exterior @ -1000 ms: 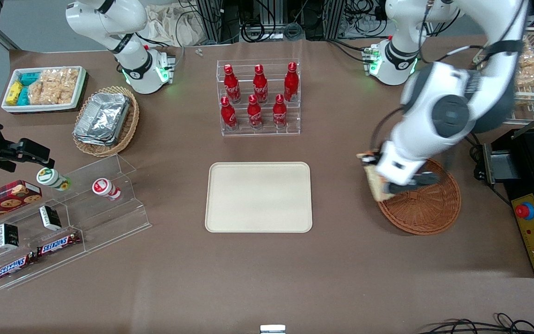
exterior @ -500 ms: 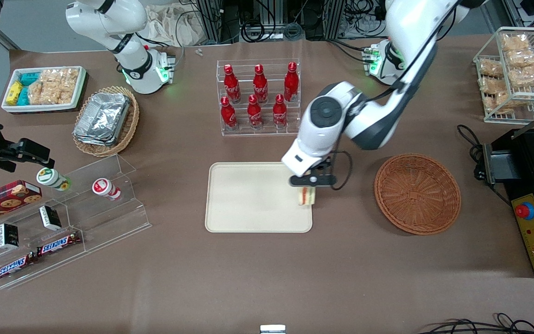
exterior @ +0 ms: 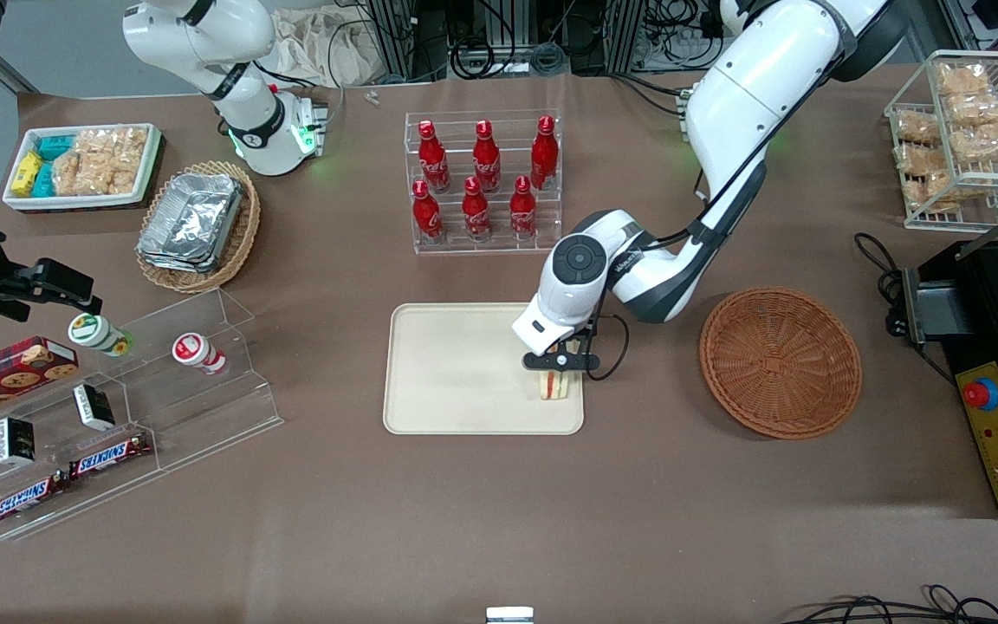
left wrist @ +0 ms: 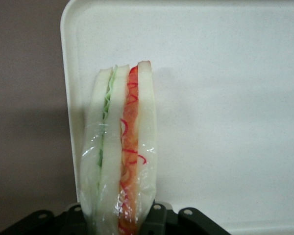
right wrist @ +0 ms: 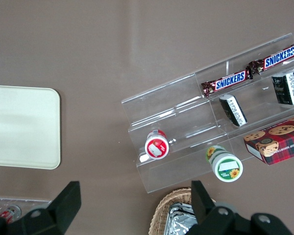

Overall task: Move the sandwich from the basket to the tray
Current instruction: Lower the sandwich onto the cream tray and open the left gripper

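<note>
A: Front cam: the pincer (exterior: 554,364) hangs over the tray (exterior: 456,368), at the tray's end nearest the basket (exterior: 780,362), opening around the sandwich (exterior: 553,384). The basket sits on the tabletop (exterior: 499,520) toward the working arm's end.

B: Wrist cam agrees: sandwich (left wrist: 118,156) stands on edge in plastic wrap, between the opening pincer (left wrist: 118,218) fingers, right over the tray's (left wrist: 225,98) rim.

A: Parked arm's cam only catches one end of the tray (right wrist: 22,127).

From the front we look steeply down on the whole table, facing both arms. Our left wrist camera sits close above the tray (left wrist: 225,73), looking past the gripper (exterior: 556,362). Our right wrist camera faces down from higher, sharing that tray.
</note>
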Tool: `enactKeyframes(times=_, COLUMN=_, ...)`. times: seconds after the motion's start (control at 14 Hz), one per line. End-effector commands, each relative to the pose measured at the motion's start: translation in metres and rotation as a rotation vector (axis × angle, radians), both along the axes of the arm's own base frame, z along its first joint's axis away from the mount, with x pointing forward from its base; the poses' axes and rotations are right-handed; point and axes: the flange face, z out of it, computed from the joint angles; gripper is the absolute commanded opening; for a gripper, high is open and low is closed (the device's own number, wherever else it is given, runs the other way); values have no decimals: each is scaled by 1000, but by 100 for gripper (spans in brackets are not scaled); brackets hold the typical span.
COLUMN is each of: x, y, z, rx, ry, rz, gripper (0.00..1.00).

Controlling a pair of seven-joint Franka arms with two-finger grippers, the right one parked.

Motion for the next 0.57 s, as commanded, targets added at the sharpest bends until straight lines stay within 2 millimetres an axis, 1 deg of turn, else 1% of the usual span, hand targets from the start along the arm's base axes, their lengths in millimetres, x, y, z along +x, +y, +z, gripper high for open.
enactKeyframes(times=0.0, x=6, y=0, z=15, rx=3, ry=-33, rz=13, gripper=100)
enactKeyframes(times=0.07, x=8, y=0, z=32, rx=0, ry=-55, rz=16, gripper=100)
enactKeyframes(times=0.14, x=12, y=2, z=57, rx=-11, ry=-90, rz=26, gripper=100)
enactKeyframes(times=0.21, x=23, y=18, z=83, rx=-6, ry=-105, rz=64, gripper=100)
enactKeyframes(times=0.29, x=27, y=33, z=108, rx=33, ry=-98, rz=86, gripper=100)
enactKeyframes(times=0.36, x=25, y=43, z=132, rx=72, ry=-80, rz=105, gripper=100)
enactKeyframes(times=0.43, x=26, y=60, z=156, rx=85, ry=-59, rz=138, gripper=100)
enactKeyframes(times=0.5, x=37, y=86, z=170, rx=94, ry=-50, rz=176, gripper=100)
